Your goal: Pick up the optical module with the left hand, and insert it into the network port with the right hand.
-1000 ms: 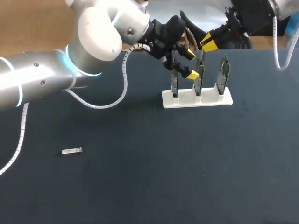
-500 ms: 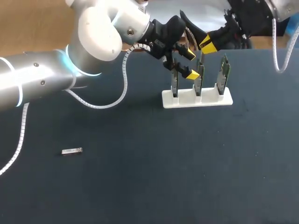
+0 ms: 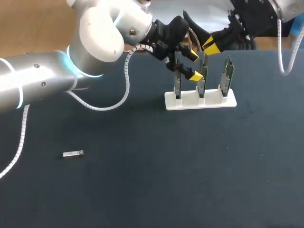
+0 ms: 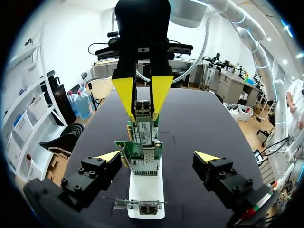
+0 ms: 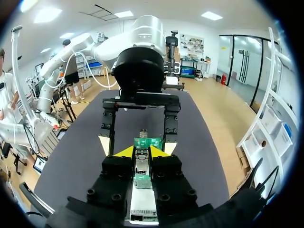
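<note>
A white rack (image 3: 199,100) holds three upright green network cards. My right gripper (image 3: 211,46) (image 5: 142,152) hangs over the middle card (image 3: 203,78) (image 4: 142,147), shut on a silver optical module (image 4: 142,116) (image 5: 141,161). The module points down at the card's metal port cage (image 4: 145,166); how deep it sits is hidden. My left gripper (image 3: 194,65) (image 4: 158,159) stands wide open just left of the same card, with a finger on either side of it and nothing held. A second small silver module (image 3: 72,153) lies on the dark table at the front left.
The dark table mat (image 3: 190,166) spreads in front of the rack. My left arm (image 3: 57,76) spans the back left of the table. The right card (image 3: 228,73) stands close beside the right gripper.
The right gripper has stayed in place over the middle card. The left arm and the loose module have not moved.
</note>
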`<state>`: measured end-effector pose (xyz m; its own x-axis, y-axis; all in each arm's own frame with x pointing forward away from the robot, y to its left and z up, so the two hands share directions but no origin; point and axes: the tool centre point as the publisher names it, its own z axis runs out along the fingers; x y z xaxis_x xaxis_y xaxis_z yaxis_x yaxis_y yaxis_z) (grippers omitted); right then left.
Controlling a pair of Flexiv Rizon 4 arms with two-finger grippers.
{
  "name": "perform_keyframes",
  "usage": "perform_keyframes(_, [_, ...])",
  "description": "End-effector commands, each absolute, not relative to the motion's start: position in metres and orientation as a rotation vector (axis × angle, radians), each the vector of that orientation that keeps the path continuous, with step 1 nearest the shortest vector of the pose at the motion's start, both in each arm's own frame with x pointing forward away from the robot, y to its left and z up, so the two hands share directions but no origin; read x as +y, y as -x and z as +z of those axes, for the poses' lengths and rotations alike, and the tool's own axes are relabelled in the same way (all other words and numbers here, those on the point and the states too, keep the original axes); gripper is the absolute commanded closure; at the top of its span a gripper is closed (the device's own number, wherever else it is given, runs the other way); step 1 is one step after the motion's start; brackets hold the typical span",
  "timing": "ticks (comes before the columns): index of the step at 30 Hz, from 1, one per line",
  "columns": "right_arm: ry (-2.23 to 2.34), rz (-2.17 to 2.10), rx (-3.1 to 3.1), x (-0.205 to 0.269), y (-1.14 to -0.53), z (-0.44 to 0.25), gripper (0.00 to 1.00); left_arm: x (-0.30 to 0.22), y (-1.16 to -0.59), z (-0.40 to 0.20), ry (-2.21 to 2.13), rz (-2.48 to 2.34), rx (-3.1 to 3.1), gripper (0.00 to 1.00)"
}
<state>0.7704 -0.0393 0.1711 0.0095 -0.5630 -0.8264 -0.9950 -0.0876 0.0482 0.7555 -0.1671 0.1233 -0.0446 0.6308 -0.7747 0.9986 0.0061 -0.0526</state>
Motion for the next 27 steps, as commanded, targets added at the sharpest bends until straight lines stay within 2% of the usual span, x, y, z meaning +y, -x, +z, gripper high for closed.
perform_keyframes(1, [1.698,0.934,1.609,-0.039,-0.765,0.174,1.0,-0.168,-0.757,0.124,-1.683,-0.854,1.734,0.0])
perform_keyframes(27, [1.698,0.943,1.644,-0.04,-0.763,0.165,1.0,-0.168,-0.757,0.124,-1.683,-0.854,1.734,0.0])
